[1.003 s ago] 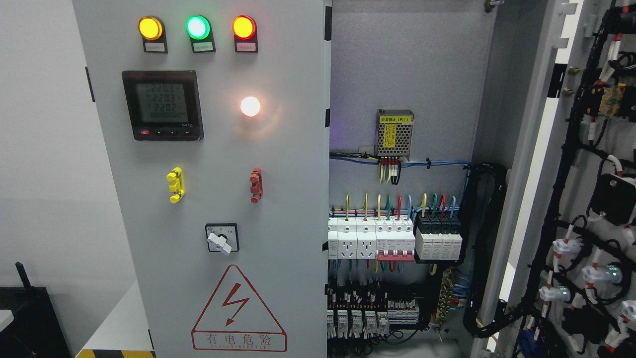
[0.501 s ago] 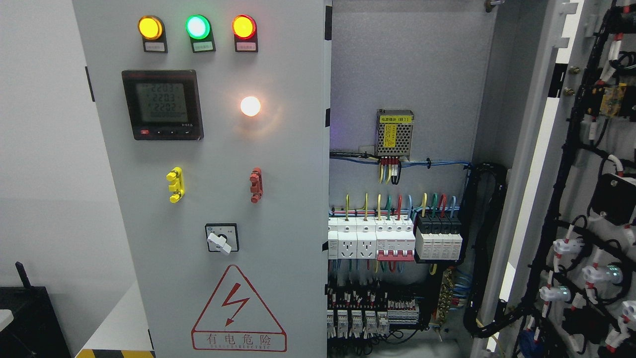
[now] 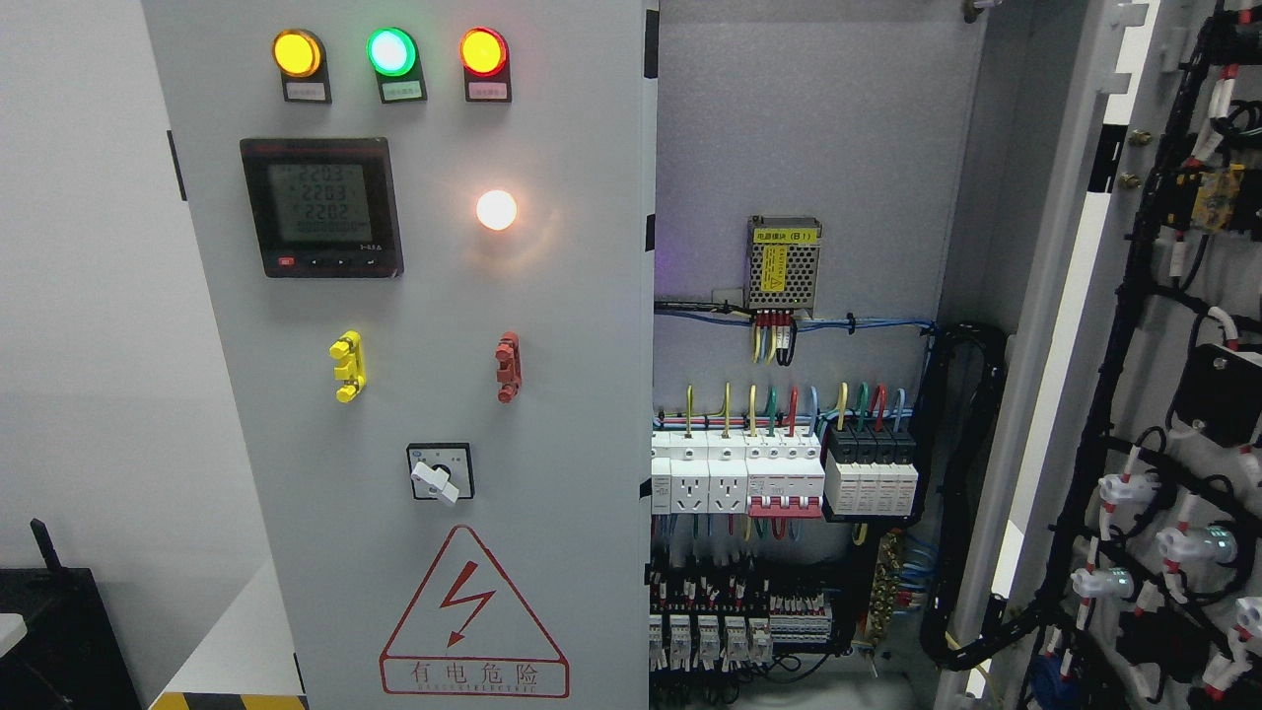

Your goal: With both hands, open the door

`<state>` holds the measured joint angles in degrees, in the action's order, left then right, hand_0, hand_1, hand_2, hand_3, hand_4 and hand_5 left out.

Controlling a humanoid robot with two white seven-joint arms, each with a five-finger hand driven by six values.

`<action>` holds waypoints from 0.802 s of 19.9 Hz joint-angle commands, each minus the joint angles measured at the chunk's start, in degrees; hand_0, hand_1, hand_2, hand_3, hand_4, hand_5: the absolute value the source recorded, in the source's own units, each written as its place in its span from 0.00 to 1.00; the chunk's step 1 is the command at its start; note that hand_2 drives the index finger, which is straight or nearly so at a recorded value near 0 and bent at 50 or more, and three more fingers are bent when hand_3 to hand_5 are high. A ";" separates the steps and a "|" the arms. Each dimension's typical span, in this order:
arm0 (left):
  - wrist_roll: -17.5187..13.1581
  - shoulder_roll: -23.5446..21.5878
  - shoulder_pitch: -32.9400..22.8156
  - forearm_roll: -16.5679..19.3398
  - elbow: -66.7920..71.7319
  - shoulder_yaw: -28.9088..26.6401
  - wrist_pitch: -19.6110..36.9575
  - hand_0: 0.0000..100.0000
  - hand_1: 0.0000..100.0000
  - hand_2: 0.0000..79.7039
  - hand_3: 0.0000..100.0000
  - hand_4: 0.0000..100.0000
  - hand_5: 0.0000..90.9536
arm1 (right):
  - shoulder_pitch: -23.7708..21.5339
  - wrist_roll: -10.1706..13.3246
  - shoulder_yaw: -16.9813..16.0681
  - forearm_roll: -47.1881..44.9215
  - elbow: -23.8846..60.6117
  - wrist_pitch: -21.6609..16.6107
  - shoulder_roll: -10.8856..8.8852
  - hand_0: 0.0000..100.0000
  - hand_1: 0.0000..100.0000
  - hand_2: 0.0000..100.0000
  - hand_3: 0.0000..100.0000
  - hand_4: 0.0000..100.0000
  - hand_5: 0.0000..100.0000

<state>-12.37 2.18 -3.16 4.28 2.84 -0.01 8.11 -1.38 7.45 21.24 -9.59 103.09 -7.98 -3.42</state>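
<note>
Grey steel right-hand cabinet door point(image 3: 1173, 394) swung wide, black wiring harness exposed; grey left-hand panel door point(image 3: 424, 394) closed. Neither robot hand visible, finger state impossible to tell. Risk: snagging harness or live breakers point(image 3: 784, 478) on blind reach.

The room is bright and evenly lit, with soft, diffuse light and no hard shadows on the grey left door point(image 3: 414, 394). A round glare spot point(image 3: 496, 210) sits on that door beside the meter point(image 3: 322, 207), blown out to white with a warm halo. The three lamps point(image 3: 391, 52) up top glow, their centres slightly washed out. Inside the cabinet point(image 3: 789, 148) the back panel is dimmer, with a faint purple tint near its left edge. The lower wiring point(image 3: 749, 611) lies in shade. The right door point(image 3: 1163, 414) has a bright strip along its frame. The picture is sharp, with little blur.
</note>
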 commanded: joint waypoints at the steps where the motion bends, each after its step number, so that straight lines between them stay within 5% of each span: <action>1: -0.02 0.02 -0.01 0.03 0.06 0.71 -0.02 0.12 0.39 0.00 0.00 0.00 0.00 | 9.37 -0.07 -0.59 -1.57 -3.41 2.61 0.52 0.12 0.39 0.00 0.00 0.00 0.00; 16: -0.02 0.02 -0.01 0.03 0.06 0.71 -0.02 0.12 0.39 0.00 0.00 0.00 0.00 | 17.81 -2.79 -0.50 -6.49 -17.83 4.11 0.08 0.12 0.39 0.00 0.00 0.00 0.00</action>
<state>-12.38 2.19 -3.16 4.26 2.89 0.00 8.11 13.54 5.12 20.84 -15.28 93.45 -3.83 -3.14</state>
